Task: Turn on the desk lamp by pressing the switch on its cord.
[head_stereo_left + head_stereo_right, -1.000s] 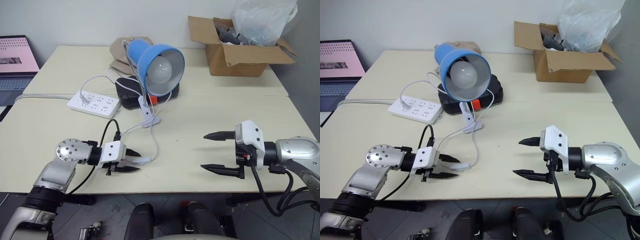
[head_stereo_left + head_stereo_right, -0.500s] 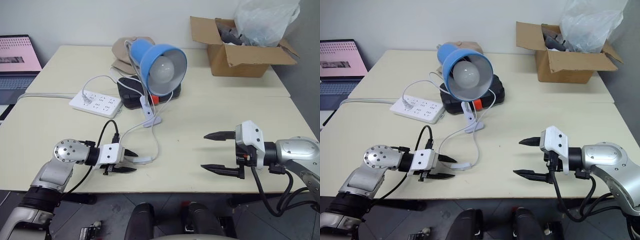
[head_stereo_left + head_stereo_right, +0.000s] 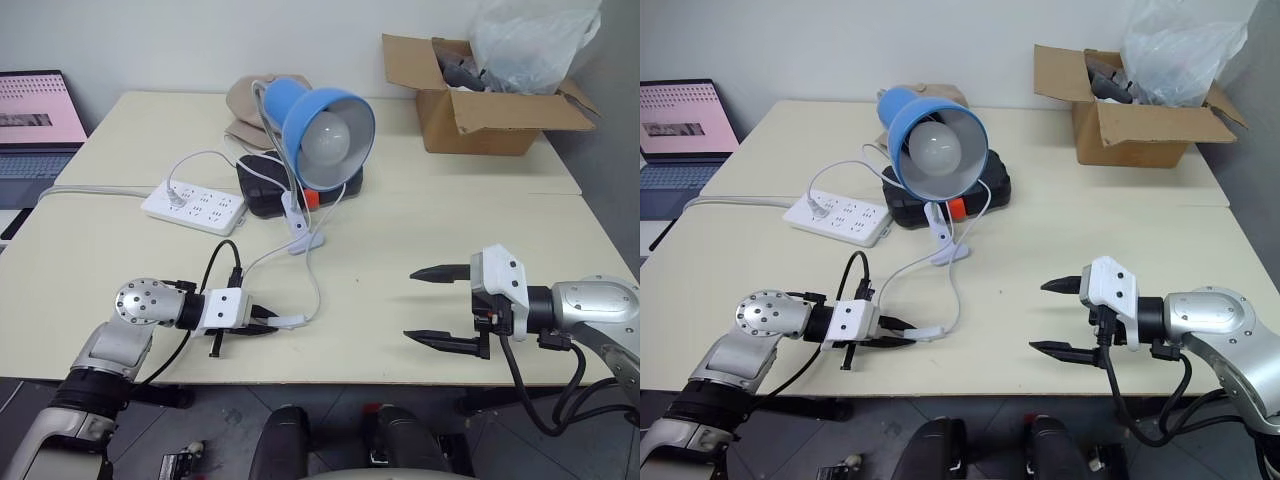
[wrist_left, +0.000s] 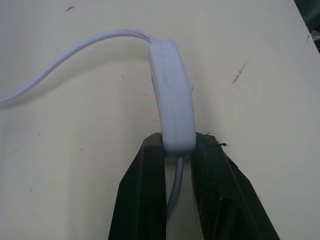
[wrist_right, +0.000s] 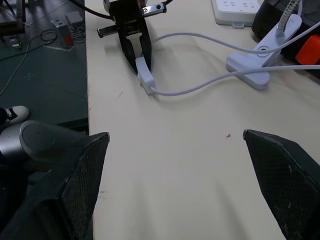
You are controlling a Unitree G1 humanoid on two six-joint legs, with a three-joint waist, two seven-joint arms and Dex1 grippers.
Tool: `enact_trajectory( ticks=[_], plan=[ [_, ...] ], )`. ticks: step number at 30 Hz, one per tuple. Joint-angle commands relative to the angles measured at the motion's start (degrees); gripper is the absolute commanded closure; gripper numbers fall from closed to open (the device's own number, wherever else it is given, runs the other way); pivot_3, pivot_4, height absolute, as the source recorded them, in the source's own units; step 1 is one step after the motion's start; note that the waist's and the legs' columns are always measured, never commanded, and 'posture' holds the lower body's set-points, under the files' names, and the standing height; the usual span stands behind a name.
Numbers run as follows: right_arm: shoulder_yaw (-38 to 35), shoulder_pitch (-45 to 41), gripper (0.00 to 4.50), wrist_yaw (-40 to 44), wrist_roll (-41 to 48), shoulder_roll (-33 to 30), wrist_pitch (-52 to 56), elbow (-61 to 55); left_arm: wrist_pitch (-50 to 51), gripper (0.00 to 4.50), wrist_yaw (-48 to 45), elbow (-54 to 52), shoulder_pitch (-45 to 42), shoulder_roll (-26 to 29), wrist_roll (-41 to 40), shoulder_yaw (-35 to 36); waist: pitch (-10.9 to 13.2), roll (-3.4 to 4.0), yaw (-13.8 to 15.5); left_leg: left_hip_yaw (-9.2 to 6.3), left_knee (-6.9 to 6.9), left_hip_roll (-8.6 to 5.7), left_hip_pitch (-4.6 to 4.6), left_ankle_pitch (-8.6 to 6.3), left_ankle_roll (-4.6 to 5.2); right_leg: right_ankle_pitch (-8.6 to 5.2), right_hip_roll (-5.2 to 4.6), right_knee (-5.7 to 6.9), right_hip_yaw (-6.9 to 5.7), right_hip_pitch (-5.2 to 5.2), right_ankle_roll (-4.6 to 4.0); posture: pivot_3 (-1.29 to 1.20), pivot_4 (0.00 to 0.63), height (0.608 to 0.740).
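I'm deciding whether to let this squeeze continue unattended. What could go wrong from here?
The left gripper grips only the near end of the switch, so its fingers may miss the button; the bulb looks unlit. Squeezed at its tip, the switch could slip out. Any pull along the cord might tug the desk lamp, whose clip base merely rests on the table.

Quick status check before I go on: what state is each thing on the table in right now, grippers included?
Blue cone-shaded desk lamp: bulb unlit.
Slim white inline switch: flat on the table, one end pinched.
Thin white cord: slack, looping over the table.
Left gripper: fingers shut on the switch.
Right gripper: fingers wide open, holding nothing.
White power strip: one plug in.
Brown cardboard box: flaps open.
Laptop: screen on.
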Motion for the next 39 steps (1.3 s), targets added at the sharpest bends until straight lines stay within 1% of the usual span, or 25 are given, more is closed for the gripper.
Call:
enact_trajectory(
  ticks=[1,5,9,11,12,15,20,24,31,39],
  plan=[
    [-2.15,-0.93,0.0,-0.64,0.95,-0.42,0.0,-1.49,3.6,4.1,-0.68,-1.8,-2.66,-2.06,-1.09,-1.72,0.0,0.0,0.16,0.0,0.0,-0.01,0.0,0.0,0.0,0.0,0.0,0.0,0.0,0.0,0.0,0.0,0.15,0.74],
    [-2.74,-1.53,0.0,-2.16,1.13,-0.36,0.99,-1.67,6.29,4.1,0.95,-2.24,-7.21,-6.26,-0.58,-2.86,0.02,-0.03,0.3,0.0,0.02,-0.03,-0.08,0.0,0.01,0.0,0.0,-0.04,0.0,-0.01,0.01,0.0,0.15,0.74],
    [-1.24,-3.1,0.0,-4.73,-0.23,-0.23,2.72,-1.75,11.57,4.1,0.66,-2.51,-13.55,-10.4,1.51,-6.76,0.02,-0.05,0.22,-0.01,0.02,-0.03,-0.12,0.0,0.01,0.0,0.06,-0.05,0.0,-0.03,0.02,0.0,0.15,0.74],
    [-0.57,-3.91,0.0,-5.42,-0.18,-0.02,3.54,-1.7,13.34,4.1,0.31,-2.82,-15.13,-11.34,1.68,-7.76,0.02,-0.05,0.16,0.0,0.01,-0.02,-0.11,0.0,0.01,-0.01,0.09,-0.04,0.02,-0.04,0.02,0.0,0.15,0.74],
    [0.06,-4.64,0.0,-5.72,-0.15,0.17,4.06,-1.65,15.48,4.1,0.35,-3.1,-16.33,-12.18,1.51,-8.16,0.02,-0.06,0.05,0.0,0.01,-0.02,-0.13,0.0,0.01,-0.01,0.1,-0.04,0.03,-0.05,0.02,0.0,0.15,0.74],
    [2.17,-6.66,0.0,-5.86,-0.43,0.32,4.94,-1.47,26.83,4.1,1.51,-5.26,-20.28,-14.9,-0.4,-8.52,0.05,-0.11,-0.25,-0.01,0.02,-0.02,-0.13,0.01,0.01,-0.01,0.14,-0.03,0.06,-0.05,0.02,0.0,0.15,0.74],
    [4.46,-9.1,0.0,-5.26,-0.83,0.89,4.85,-0.98,34.33,4.1,0.63,-7.92,-21.8,-14.73,-1.17,-8.76,0.05,-0.1,-0.45,-0.06,0.01,0.02,-0.11,0.01,0.01,-0.01,0.24,-0.02,0.07,-0.05,0.02,0.0,0.15,0.74],
    [8.03,-13.02,0.0,-5.18,-2.19,2.51,5.21,0.5,38.62,4.1,1.08,-10.37,-22.32,-14.34,-1.27,-8.65,0.05,-0.11,-0.48,-0.08,0.02,0.04,-0.11,0.01,0.01,-0.01,0.26,-0.02,0.06,-0.06,0.01,0.0,0.15,0.74],
    [15.77,-20.23,0.0,-4.17,-7.22,5.73,5.67,8.01,40.88,4.1,1.75,-14.39,-21.26,-13.5,-1.63,-8.19,0.05,-0.11,-0.4,-0.05,0.03,0.02,-0.12,0.01,0.01,-0.01,0.23,-0.02,0.1,-0.06,0.01,0.0,0.15,0.74],
    [21.06,-27.38,0.0,0.64,-10.14,8.08,5.63,13.82,41.81,4.1,2.71,-16.39,-20.58,-12.75,-1.65,-7.94,0.05,-0.1,-0.43,-0.02,0.02,0.04,-0.12,0.01,0.01,-0.01,0.24,-0.02,0.11,-0.08,0.01,0.0,0.15,0.74]
  ],
)
